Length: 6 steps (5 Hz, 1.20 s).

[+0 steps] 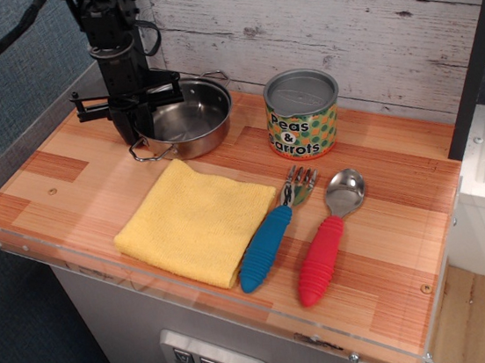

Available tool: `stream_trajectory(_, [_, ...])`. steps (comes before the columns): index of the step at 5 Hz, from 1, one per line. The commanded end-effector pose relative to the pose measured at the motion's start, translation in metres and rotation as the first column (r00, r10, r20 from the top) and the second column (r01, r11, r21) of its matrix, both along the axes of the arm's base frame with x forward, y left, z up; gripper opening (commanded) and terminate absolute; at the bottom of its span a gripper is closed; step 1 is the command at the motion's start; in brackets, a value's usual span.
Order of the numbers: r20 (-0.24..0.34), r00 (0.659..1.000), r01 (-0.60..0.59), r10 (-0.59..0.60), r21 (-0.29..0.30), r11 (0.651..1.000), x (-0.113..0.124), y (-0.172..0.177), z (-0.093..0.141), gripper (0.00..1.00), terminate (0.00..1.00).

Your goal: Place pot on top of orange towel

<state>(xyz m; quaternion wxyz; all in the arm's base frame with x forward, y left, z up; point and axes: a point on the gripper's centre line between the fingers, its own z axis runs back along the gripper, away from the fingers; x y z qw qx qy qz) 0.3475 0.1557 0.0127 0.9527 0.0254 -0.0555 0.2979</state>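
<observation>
The small steel pot (189, 117) sits at the back left of the wooden counter, with one wire handle facing front left. My gripper (135, 128) points straight down at the pot's left rim. Its fingers are close together, one outside the wall and one inside, and they look shut on the rim. The yellow-orange towel (196, 221) lies flat in front of the pot, near the counter's front edge, with nothing on it. The towel's back corner reaches right up to the pot.
A "Peas & Carrots" can (302, 114) stands right of the pot. A blue-handled fork (267, 240) and a red-handled spoon (326, 246) lie right of the towel. A plank wall runs behind, and a clear plastic lip (21, 248) edges the counter.
</observation>
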Motion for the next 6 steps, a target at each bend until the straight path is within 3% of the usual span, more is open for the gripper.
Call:
stream_trajectory(1, [0.104,0.995,-0.012,0.01,0.018,1.0,-0.006,0.009,0.043,0.0,0.0])
stream_trajectory(3, [0.159,0.987,-0.027,0.02,0.044,0.999,-0.014,0.009,0.076,0.0,0.0])
stream_trajectory(4, [0.165,0.986,-0.002,-0.002,0.027,1.0,-0.023,0.005,0.083,0.0,0.0])
stream_trajectory(6, [0.14,0.971,0.19,-0.192,0.029,0.981,-0.052,-0.012,0.08,0.0,0.0])
